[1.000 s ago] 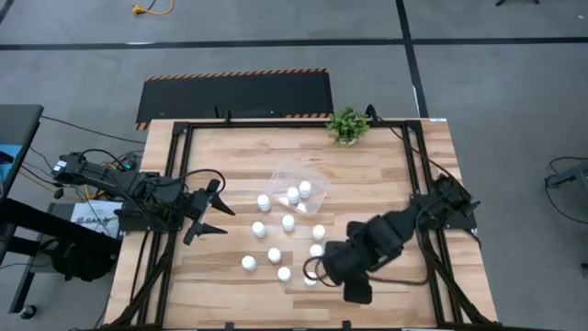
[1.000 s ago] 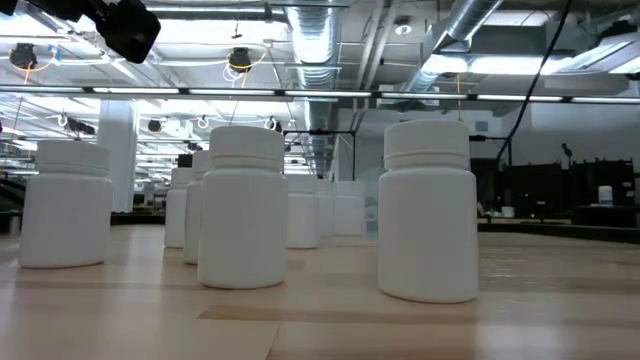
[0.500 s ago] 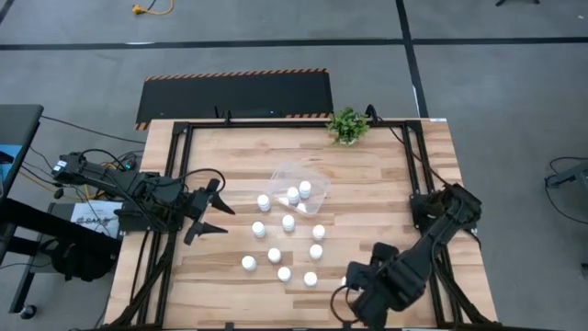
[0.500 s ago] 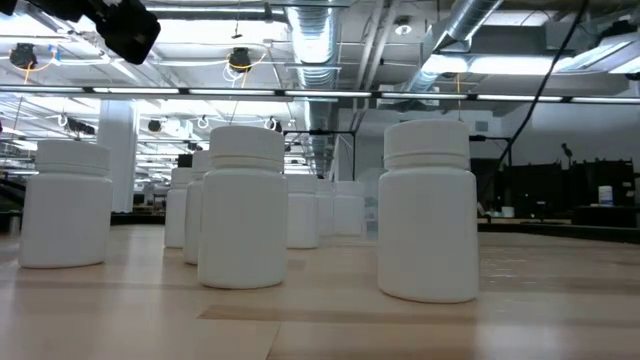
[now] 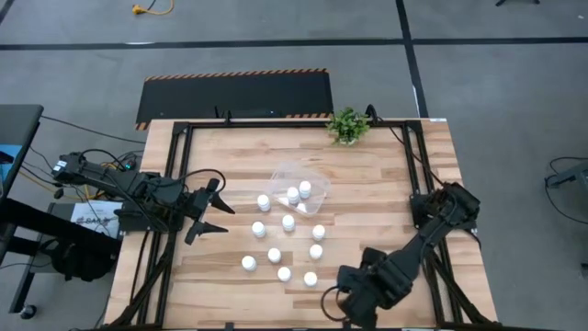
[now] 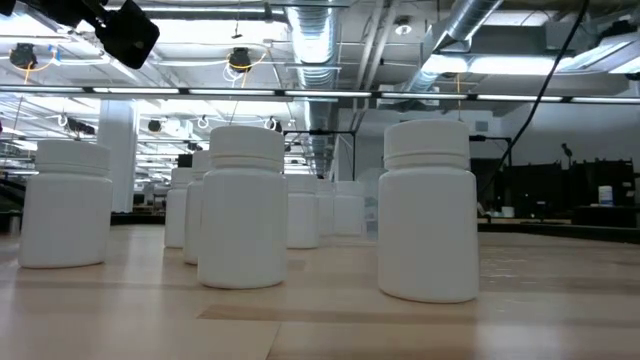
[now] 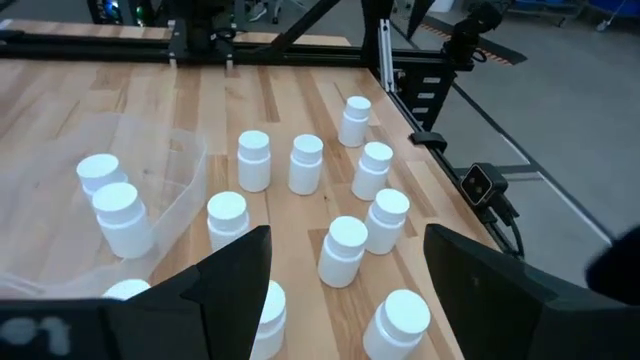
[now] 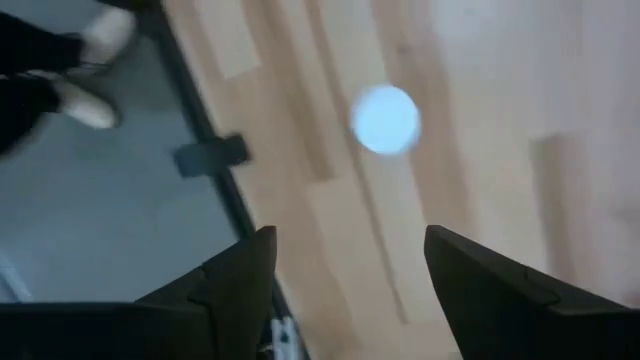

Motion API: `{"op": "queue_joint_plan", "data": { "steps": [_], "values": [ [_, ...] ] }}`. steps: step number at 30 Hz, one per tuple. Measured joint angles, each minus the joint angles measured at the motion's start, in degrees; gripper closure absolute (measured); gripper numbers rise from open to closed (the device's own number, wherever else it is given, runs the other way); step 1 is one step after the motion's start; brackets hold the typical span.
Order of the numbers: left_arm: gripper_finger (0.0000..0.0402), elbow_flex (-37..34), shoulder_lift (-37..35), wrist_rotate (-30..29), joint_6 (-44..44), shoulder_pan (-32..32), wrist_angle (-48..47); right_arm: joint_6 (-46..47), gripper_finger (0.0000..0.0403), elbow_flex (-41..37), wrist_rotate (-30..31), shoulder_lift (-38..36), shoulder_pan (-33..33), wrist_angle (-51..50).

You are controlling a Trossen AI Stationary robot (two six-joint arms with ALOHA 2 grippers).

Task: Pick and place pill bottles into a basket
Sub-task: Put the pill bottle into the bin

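Note:
Several white pill bottles [image 5: 288,222] stand upright on the wooden table, in a loose group near its middle. They also show in the left wrist view [image 7: 343,250] and the low view [image 6: 241,206]. The clear basket [image 5: 287,172] lies just beyond them, with two bottles [image 5: 293,195] standing in it. My left gripper [image 5: 219,209] is open and empty at the table's left, pointing at the group [image 7: 348,235]. My right gripper [image 5: 362,288] is open and empty over the table's near edge. Its wrist view [image 8: 350,235] shows one bottle's cap [image 8: 385,119] ahead, blurred.
A small green potted plant [image 5: 347,125] stands at the table's far edge. A black frame rail [image 5: 415,175] runs along the table's sides. A person's shoes [image 8: 88,40] show on the floor beyond the table edge. Bare wood lies to the right of the bottles.
My right gripper has drawn back from over the nearest bottles toward the table's near edge, first swinging right and then a little back to the left. It stays open and empty. The bottles have kept their places.

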Motion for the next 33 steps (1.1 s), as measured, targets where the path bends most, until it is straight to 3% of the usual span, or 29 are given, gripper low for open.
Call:
{"op": "queue_joint_plan", "data": {
  "steps": [9,33],
  "values": [
    [0.0150,0.0,0.0,0.0,1.2,0.0,0.0,-2.3,0.0154,-2.8,-1.6,0.0,-4.8,3.9],
    [0.0150,0.0,0.0,0.0,1.6,0.0,0.0,-4.0,0.0154,-7.6,0.5,0.0,-3.1,4.8]
  ]
}}
